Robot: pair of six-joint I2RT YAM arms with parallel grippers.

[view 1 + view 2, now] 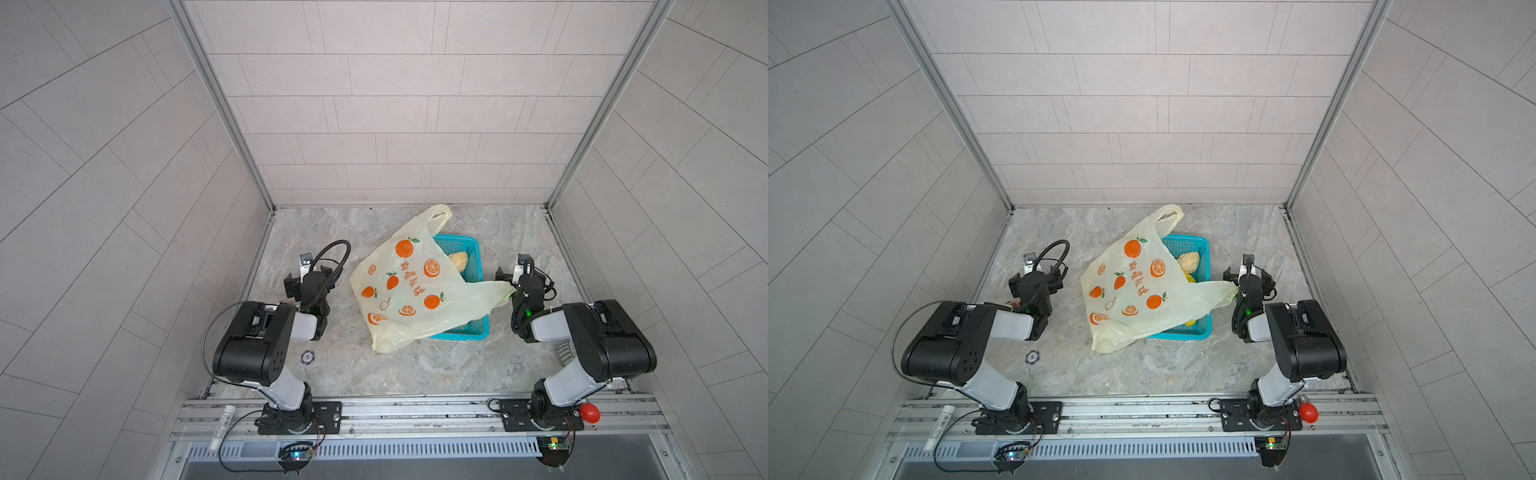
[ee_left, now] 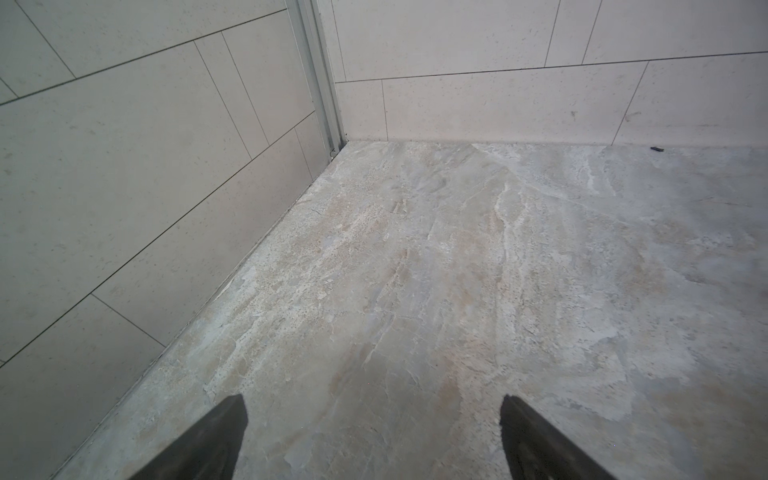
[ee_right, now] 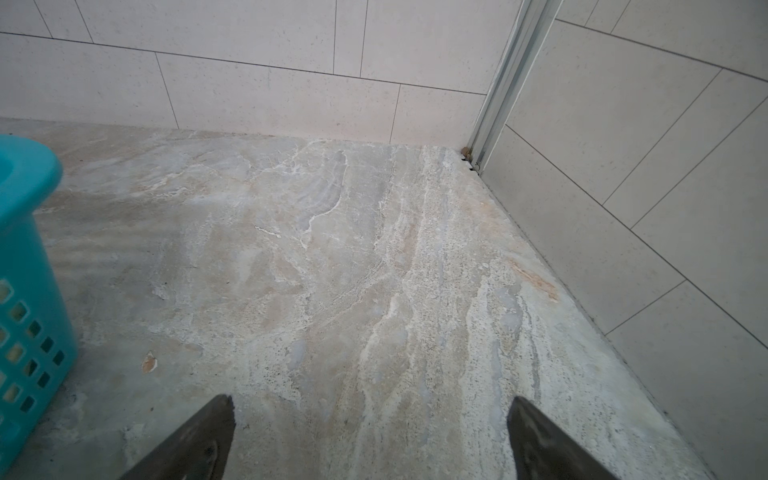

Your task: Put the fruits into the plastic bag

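Plastic bag (image 1: pixel 399 291): thin, limp, likely slippery, draped over our teal basket (image 1: pixel 461 333) of fruits (image 1: pixel 1188 262); we would pinch a loop handle. Left pincer (image 2: pixel 371 401), right pincer (image 3: pixel 370 401): both spread, empty.

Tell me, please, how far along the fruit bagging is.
Done: nothing visibly; the plastic bag lies draped over the teal basket, where a beige fruit and a yellow fruit sit. In hand: nothing, both arms' jaws open. Left: every fruit.
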